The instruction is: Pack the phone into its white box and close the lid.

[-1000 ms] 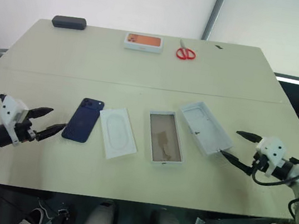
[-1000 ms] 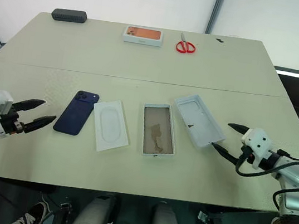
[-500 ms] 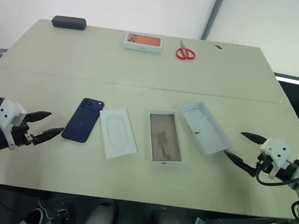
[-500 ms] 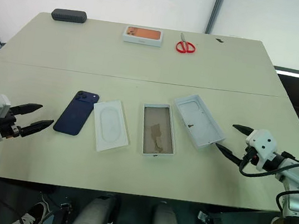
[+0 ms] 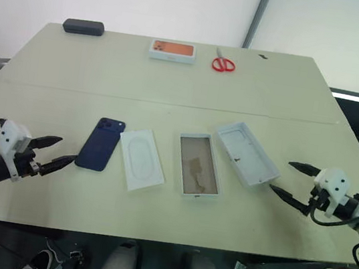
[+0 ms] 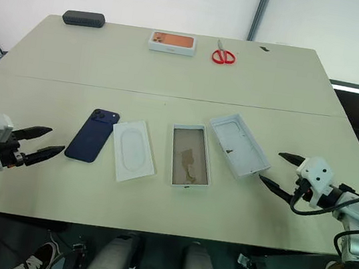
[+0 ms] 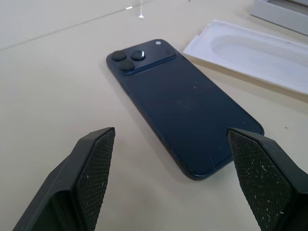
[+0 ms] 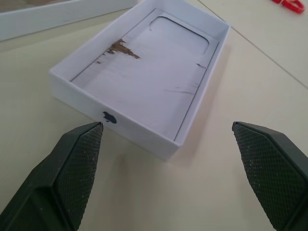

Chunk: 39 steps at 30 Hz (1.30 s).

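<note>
On the table [image 5: 174, 79], phone [image 7: 180, 115] camera cluster up close (wrist view), lid [image 8: 144, 86] upturned, left gripper [image 5: 53, 150] and right gripper [image 5: 294, 181] spread, empty.

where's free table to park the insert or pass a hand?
Free: the wide band between the far row, black case, orange-picture box, scissors, and the near row. Also the near edge strip between both grippers. Crowded: the near row, phone, insert, white box, lid, with only narrow gaps.

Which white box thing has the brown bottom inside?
The white box in the middle, between the flat insert and the lid. Those two are white inside; only this tray has a tan-brown floor.
</note>
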{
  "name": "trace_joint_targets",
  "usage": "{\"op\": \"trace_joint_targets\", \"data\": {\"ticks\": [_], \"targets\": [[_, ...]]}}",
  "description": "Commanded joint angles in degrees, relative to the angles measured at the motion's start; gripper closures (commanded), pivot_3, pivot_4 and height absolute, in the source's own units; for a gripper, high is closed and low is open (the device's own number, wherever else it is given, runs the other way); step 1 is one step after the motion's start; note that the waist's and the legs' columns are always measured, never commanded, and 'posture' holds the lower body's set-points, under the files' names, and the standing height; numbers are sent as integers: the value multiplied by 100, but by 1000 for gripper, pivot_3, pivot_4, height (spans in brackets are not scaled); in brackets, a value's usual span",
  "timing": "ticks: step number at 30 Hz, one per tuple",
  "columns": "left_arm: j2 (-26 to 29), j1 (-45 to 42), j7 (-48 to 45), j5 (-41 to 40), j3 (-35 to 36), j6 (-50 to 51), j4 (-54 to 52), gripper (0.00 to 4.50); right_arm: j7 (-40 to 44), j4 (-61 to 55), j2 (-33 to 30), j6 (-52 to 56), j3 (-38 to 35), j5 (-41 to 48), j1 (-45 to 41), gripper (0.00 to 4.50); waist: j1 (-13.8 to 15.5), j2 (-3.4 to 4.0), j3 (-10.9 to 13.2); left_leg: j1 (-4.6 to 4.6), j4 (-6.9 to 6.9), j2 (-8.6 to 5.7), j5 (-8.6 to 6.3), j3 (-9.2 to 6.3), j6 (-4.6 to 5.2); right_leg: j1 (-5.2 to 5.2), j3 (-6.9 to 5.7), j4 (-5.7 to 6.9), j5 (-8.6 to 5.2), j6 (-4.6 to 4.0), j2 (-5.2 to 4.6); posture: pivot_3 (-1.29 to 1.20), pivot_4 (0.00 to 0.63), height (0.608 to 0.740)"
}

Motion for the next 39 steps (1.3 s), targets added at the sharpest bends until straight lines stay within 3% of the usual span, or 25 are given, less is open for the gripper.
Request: {"op": "trace_joint_targets", "data": {"ticks": [1,7,14,19,27,39], "targets": [[54,-33,238,-481,32,862,-796,586,39,-576,-149,215,-128,255,-126,0,0,0,0,0,0,0,0,-1,0,0,0,0,0,0,0,0,150,740],[-291,198,890,-1146,-31,2079,-2098,586,-74,-1415,-53,850,232,254,-484,0,-18,1,0,0,-1,6,0,-4,0,-2,1,0,0,0,-3,0,150,740],[-1044,-130,2445,-2020,-16,3596,-2714,586,-250,-2022,114,1212,638,208,-942,0,38,0,1,-3,4,2,0,-8,0,-1,-1,0,0,1,-4,0,150,740],[-1397,-36,3051,-2621,-295,4456,-3246,586,-239,-2251,233,1303,977,115,-1031,0,24,-4,1,-7,7,-5,0,-10,0,0,-2,-1,1,2,-5,0,150,740],[-1923,48,3986,-2808,-582,4786,-3627,586,-183,-2457,372,1313,1368,98,-1300,0,20,-2,1,-4,6,-4,0,-10,-1,0,-1,0,1,1,1,0,150,740],[-2602,-372,4927,-3161,-606,4891,-3167,586,-249,-2253,412,1182,1409,-44,-1446,0,38,-1,0,0,9,-10,0,-11,-1,11,-4,-5,0,1,0,0,150,740]]}}
